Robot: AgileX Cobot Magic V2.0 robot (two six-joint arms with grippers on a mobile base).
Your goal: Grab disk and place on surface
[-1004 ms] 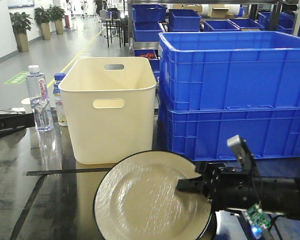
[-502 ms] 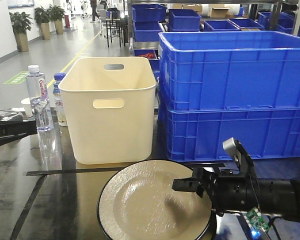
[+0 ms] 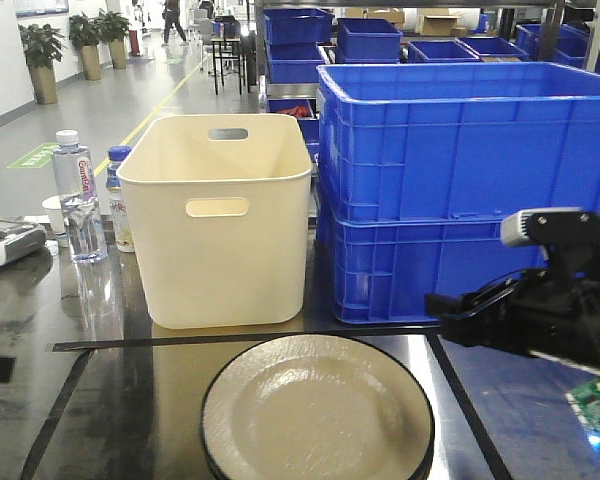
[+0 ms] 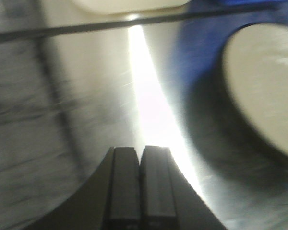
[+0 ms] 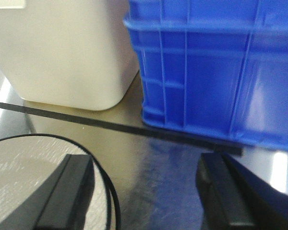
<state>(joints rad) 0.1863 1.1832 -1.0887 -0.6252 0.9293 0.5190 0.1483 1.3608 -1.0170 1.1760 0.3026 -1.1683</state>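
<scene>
The disk is a cream plate with a black rim. It lies flat on the surface, a glossy dark tabletop, inside the black tape strips. My right gripper hovers open just right of the plate and above it, holding nothing. In the right wrist view the plate's rim lies under the left finger, and the right gripper has a wide gap. The left gripper is shut and empty over bare tabletop, with the plate to its right.
A cream bin stands behind the plate. Stacked blue crates are at the back right, close to my right gripper. Two water bottles and a small grey device sit at the left.
The plate went from tilted in my right gripper to lying flat on the tabletop. The right gripper let go and drew back up and to the right. The left arm drew back to the left edge of the front view.
</scene>
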